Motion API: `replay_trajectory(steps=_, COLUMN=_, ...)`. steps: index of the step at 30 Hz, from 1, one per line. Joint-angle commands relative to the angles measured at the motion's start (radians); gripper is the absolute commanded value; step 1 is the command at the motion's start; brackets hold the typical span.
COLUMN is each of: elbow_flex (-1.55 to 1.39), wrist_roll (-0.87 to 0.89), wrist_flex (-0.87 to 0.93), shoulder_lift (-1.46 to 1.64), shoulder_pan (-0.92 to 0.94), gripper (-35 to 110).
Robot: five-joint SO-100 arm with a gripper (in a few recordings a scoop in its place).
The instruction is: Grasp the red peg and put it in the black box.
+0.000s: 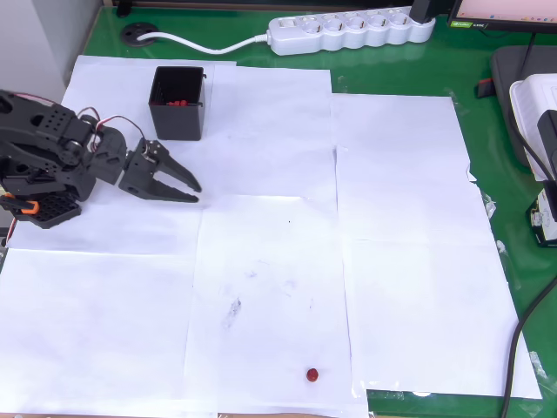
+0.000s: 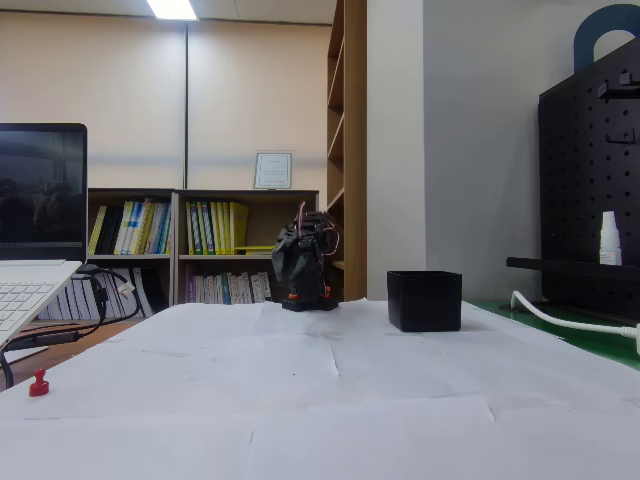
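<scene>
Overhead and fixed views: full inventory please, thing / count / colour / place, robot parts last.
red peg: 1, red, alone on the paper near the bottom edge of the overhead view; far left in the fixed view.
black box: 1, black, open-topped, upper left on the paper, with small red pieces inside.
paper sheets: several, white, covering most of the table.
table: 1, green, bare at the top and right edges.
power strip: 1, white, top edge, with a white cable.
laptop: 1, dark screen, left in the fixed view.
bookshelf: 1, brown, holding books, in the background.
pegboard: 1, black, right side.
arm: 1, black, left edge.
gripper: 1, black, jaws slightly apart, below the box, holding nothing.
</scene>
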State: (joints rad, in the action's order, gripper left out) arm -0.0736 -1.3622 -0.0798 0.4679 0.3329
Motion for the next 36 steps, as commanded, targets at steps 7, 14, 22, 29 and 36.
replay_trajectory(steps=7, elbow_flex=-0.133, wrist_roll=0.057, wrist_flex=-0.506, shoulder_lift=0.546, shoulder_pan=0.196, gripper=0)
replay_trajectory(steps=14, elbow_flex=-0.440, wrist_roll=0.078, wrist_flex=-0.726, shoulder_lift=1.075, shoulder_pan=0.290, gripper=0)
replay_trajectory(steps=22, elbow_flex=-0.851, wrist_roll=0.061, wrist_flex=-0.816, shoulder_lift=1.536, shoulder_pan=0.327, gripper=0)
replay_trajectory(steps=29, elbow_flex=-1.095, wrist_roll=0.054, wrist_flex=-0.815, shoulder_lift=1.752, shoulder_pan=0.339, gripper=5)
replay_trajectory(steps=36, elbow_flex=-1.238, wrist_roll=0.009, wrist_flex=-0.810, shoulder_lift=1.855, shoulder_pan=0.351, gripper=16)
